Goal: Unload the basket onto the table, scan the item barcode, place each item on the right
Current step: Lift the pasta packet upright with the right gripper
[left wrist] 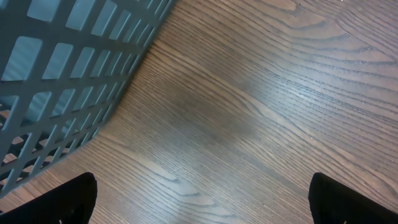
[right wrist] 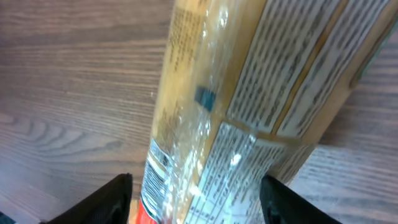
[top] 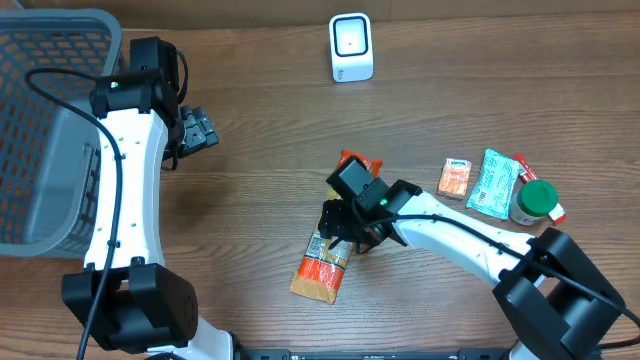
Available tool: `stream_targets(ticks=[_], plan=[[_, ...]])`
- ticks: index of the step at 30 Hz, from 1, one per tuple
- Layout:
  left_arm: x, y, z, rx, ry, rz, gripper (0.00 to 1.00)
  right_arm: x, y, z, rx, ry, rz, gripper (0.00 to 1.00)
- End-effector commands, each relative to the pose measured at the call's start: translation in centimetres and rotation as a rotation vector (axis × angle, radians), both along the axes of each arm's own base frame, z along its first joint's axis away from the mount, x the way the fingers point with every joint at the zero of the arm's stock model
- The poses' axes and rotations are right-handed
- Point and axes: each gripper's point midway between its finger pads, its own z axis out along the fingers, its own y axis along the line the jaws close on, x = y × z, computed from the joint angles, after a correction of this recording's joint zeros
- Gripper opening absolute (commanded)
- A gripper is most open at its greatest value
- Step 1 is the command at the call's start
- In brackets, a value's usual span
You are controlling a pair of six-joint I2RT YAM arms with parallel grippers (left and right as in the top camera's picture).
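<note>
The item is a long tan and orange packet (top: 322, 265) in clear wrap, lying flat on the wooden table at centre. My right gripper (top: 340, 225) is lowered over its middle. In the right wrist view the packet (right wrist: 249, 106) runs between the two black fingers (right wrist: 106, 202), with a gap on the left side, so the gripper (right wrist: 196, 199) is open astride it. A strip of barcode-like lines (right wrist: 159, 167) shows on the wrapper. The white scanner (top: 351, 47) stands at the far edge. My left gripper (top: 200, 130) hangs open beside the basket over bare wood (left wrist: 202, 199).
A grey mesh basket (top: 50, 130) fills the far left, its wall (left wrist: 62, 62) close to the left gripper. At the right lie a small orange box (top: 455, 178), a teal packet (top: 494, 182) and a green-capped bottle (top: 535, 200). An orange packet corner (top: 352, 158) shows behind the right gripper.
</note>
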Motion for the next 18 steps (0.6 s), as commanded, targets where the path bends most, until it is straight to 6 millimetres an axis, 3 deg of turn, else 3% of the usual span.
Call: stream_targets(ticks=[1,6,9,13,18], plan=[[0.3,0.1,0.5,0.004,-0.008,-0.019,1.0,1.3,-0.5,1.1,-0.031,-0.038,-0.033,0.67],[0.3,0.1,0.5,0.004,-0.007,-0.019,1.0,4.1,-1.7,3.9,-0.132,-0.143,-0.11,0.77],[0.3,0.1,0.5,0.004,-0.008,-0.019,1.0,4.9,-2.1,4.1,-0.146,-0.157,-0.188,0.82],[0.3,0.1,0.5,0.004,-0.007,-0.019,1.0,4.6,-2.9,2.3,-0.214,-0.154,-0.272,0.93],[0.3,0.1,0.5,0.005,-0.008,-0.019,1.0,3.9,-2.3,-0.9,-0.273,-0.141,-0.286,0.95]])
